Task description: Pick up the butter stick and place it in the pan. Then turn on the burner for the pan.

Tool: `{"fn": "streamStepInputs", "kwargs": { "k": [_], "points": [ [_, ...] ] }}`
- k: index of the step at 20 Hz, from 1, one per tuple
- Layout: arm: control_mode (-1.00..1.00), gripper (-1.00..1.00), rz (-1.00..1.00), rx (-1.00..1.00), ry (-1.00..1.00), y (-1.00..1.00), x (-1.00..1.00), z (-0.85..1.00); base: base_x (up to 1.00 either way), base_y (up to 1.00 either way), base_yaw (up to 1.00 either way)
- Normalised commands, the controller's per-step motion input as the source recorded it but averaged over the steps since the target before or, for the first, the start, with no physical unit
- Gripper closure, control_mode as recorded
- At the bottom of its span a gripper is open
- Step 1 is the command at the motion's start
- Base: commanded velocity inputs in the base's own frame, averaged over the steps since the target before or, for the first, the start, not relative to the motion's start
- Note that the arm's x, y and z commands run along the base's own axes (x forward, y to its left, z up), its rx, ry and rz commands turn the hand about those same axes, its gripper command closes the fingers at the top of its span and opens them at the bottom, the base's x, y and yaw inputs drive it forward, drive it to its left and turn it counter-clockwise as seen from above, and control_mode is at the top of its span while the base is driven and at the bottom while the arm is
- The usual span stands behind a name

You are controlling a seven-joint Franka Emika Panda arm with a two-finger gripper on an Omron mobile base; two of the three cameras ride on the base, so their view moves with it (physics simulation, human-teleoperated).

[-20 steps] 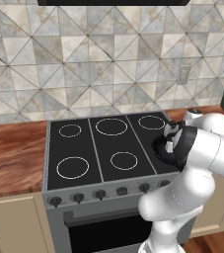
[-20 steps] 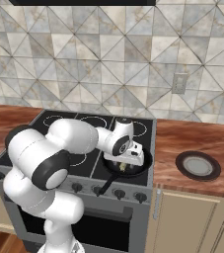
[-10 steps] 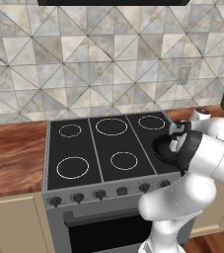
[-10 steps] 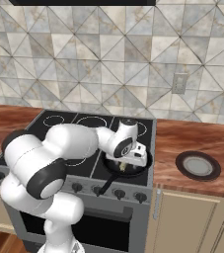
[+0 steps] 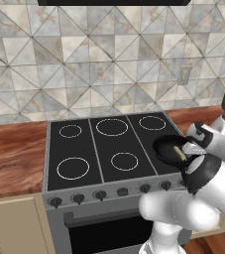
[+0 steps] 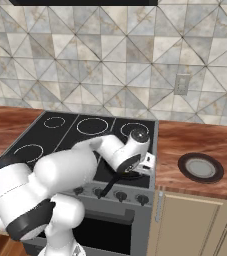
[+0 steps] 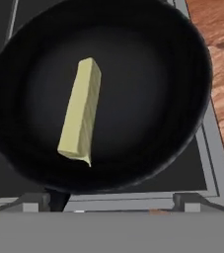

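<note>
Pale yellow on black: the butter (image 7: 81, 112) lies flat on the floor of the pan (image 7: 148, 106), a little left of its middle, touching no wall. The pan sits on the near right burner of the stove (image 5: 74, 149), handle (image 6: 107, 185) pointing toward the knob row (image 5: 100, 195) on the front edge. The gripper (image 7: 111, 207) hovers right above the pan with its tips spread wide and nothing between them.

So by the look of it, the first half is done and the burner is what's left. The butter looks light and soft, likely greasy; if it ever needed lifting again, the long flat sides at mid-length would be the place, with a gentle squeeze so it doesn't dent or slide. The knob for this burner should be a stiff little round thing, best pinched across its width and turned. To the right, a grey dish (image 6: 200, 167) rests on the wooden worktop (image 6: 195, 142).
</note>
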Motion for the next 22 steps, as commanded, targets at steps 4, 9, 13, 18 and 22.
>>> {"fn": "streamStepInputs", "kwargs": {
  "k": [4,9,13,18,22],
  "points": [
    [-1.00,-1.00,0.00,0.02,-0.27,-0.02,-0.43,0.16,0.00,0.00,0.00],
    [-1.00,-1.00,0.02,0.00,-0.25,-0.16,-0.46,0.00,0.00,0.00,0.00],
    [-1.00,-1.00,0.02,0.00,-0.23,-0.23,-0.28,0.00,0.00,0.00,0.00],
    [-1.00,-1.00,0.00,0.00,-0.16,-0.32,-0.08,-0.03,0.00,0.00,0.00],
    [-1.00,-1.00,0.00,0.00,-0.15,-0.30,-0.05,-0.09,0.00,0.00,0.00]
  ]
}}
